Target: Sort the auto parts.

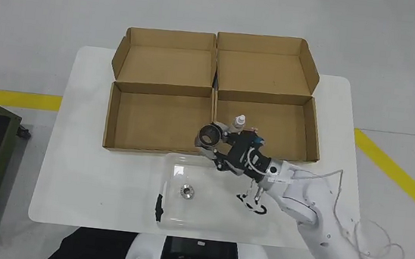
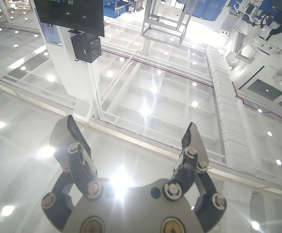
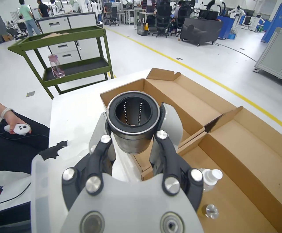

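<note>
Linear bearing [image 1: 208,136]: a steel sleeve with a black end ring, carried bore-up and clamped across its curved side by the right gripper [image 3: 134,123]. It hangs over the near walls where the left box [image 1: 155,120] and the right box [image 1: 291,131] meet.

Risks, as judged:
- If you release here, the sleeve may land on the shared wall and tip either way, so it could end up in the wrong box. Clear the divider first.
- The pads hold smooth round steel on two narrow lines, so a fast swing or jolt may twist it or let it slip out.
- The white bottle [image 1: 240,121] stands just right of the gripper in the right box, and a small metal cylinder [image 3: 211,211] lies near it. A rightward sweep could knock the bottle over.
- A flanged metal part [image 1: 186,191] waits in the clear tray [image 1: 214,215].

Left gripper [image 2: 131,123]: jaws spread, nothing held, pointed at the ceiling.

Writing: no marking is legible on the bearing, boxes, tray or bottle.
</note>
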Robot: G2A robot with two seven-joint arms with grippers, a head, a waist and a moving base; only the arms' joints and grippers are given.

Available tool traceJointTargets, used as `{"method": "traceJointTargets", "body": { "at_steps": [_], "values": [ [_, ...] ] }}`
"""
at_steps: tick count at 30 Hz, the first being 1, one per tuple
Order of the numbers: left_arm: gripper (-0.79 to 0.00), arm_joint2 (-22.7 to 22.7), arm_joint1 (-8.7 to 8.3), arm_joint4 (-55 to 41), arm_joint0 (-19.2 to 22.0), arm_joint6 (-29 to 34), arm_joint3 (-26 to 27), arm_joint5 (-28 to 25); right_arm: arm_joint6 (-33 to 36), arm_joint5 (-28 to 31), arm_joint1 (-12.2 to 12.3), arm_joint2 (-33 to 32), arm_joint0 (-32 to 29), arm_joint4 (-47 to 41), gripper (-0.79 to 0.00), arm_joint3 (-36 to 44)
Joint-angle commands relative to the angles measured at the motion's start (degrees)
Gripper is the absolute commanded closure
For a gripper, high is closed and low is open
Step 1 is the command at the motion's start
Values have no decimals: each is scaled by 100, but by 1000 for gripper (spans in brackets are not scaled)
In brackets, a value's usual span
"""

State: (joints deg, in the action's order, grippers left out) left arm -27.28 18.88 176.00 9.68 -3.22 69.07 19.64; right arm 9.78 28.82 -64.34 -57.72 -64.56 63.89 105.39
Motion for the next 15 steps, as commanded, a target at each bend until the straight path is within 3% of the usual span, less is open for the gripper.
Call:
{"method": "traceJointTargets", "body": {
  "at_steps": [1, 15],
  "values": [
    [-785, 0, 0, 0, 0, 0, 0, 0, 55, -114, -48, 155, 166, 74, 0, -166],
    [-785, 0, 0, 0, 0, 0, 0, 0, 822, -866, -484, 1186, 1346, 434, 0, -1219]
  ]
}}
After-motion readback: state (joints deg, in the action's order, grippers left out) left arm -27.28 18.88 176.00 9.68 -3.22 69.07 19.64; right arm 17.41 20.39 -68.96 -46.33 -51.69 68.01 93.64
